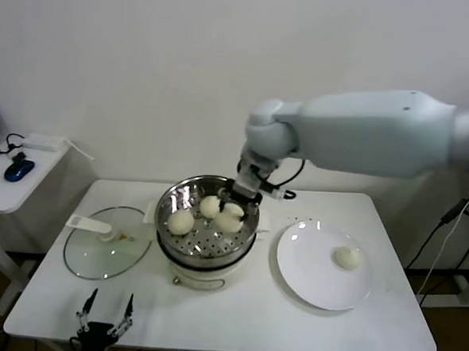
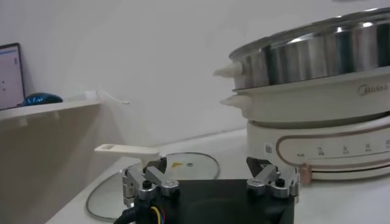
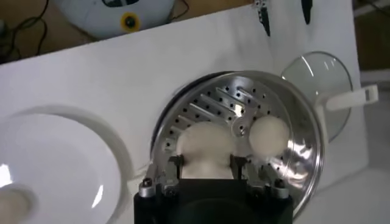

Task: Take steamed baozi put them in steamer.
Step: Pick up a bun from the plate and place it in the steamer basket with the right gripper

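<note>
The steamer (image 1: 244,238) stands mid-table on its white base; it also shows in the left wrist view (image 2: 317,61) and the right wrist view (image 3: 300,152). Two baozi (image 1: 181,221) (image 1: 209,207) lie on its perforated tray. My right gripper (image 1: 238,201) is above the pot, shut on a third baozi (image 1: 230,220), with a finger against each side of it (image 3: 206,152). Another bun (image 3: 268,135) lies below it on the tray. A fourth baozi (image 1: 346,257) sits on the white plate (image 1: 315,288). My left gripper (image 1: 105,311) is open and empty near the table's front left edge.
The glass lid (image 1: 102,255) with its white handle lies flat left of the steamer, just beyond my left gripper (image 2: 207,167). The plate (image 3: 55,158) lies right of the steamer. A side shelf with a blue mouse (image 1: 18,169) stands at the far left.
</note>
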Tool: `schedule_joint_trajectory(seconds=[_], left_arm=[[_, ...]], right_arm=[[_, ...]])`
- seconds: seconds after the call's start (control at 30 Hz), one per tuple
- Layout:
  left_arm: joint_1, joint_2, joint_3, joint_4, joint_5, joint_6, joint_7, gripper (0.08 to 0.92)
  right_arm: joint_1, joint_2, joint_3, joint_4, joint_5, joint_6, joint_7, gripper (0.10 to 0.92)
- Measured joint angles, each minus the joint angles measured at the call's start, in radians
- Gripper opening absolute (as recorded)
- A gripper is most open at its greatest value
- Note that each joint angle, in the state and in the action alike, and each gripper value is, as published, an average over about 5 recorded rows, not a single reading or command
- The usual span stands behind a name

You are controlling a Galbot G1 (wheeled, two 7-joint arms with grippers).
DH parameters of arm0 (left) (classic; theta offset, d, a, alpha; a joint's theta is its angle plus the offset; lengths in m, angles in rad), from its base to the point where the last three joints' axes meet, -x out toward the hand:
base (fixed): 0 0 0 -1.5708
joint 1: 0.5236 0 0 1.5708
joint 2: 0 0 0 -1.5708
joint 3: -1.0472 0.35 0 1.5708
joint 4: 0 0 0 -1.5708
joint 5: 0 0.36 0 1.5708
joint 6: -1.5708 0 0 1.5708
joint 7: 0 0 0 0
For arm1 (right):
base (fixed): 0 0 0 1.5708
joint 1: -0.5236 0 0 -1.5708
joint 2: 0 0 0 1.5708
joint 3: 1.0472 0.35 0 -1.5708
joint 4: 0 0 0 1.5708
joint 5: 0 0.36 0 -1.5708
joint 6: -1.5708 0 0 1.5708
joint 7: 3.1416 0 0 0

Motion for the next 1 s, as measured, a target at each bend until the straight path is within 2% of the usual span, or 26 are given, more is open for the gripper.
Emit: schedule_joint_trajectory(seconds=[0.33,0.63,0.73,0.9,1.0], left_arm=[[-0.009,-0.004,0.000,0.014,0.002,-0.002,-0.002,0.823],[-0.017,-0.006,0.000,0.021,0.003,-0.001,-0.002,0.823],[-0.017,-0.006,-0.001,0.021,0.003,-0.001,-0.002,0.823],[-0.017,-0.005,-0.003,0.021,0.002,0.001,-0.001,0.823],[-0.017,-0.004,-0.002,0.021,0.002,0.003,0.000,0.823]], right_arm=[[-0.152,0.162,0.016,-0.163,-0.076,0.078,0.008,0.543],[-0.202,0.218,0.009,-0.237,-0.092,0.120,0.008,0.555],[-0.204,0.224,0.003,-0.244,-0.087,0.131,0.008,0.613],[-0.174,0.214,-0.015,-0.241,-0.054,0.140,0.002,0.756],[-0.135,0.189,-0.037,-0.235,-0.018,0.139,-0.014,0.809]])
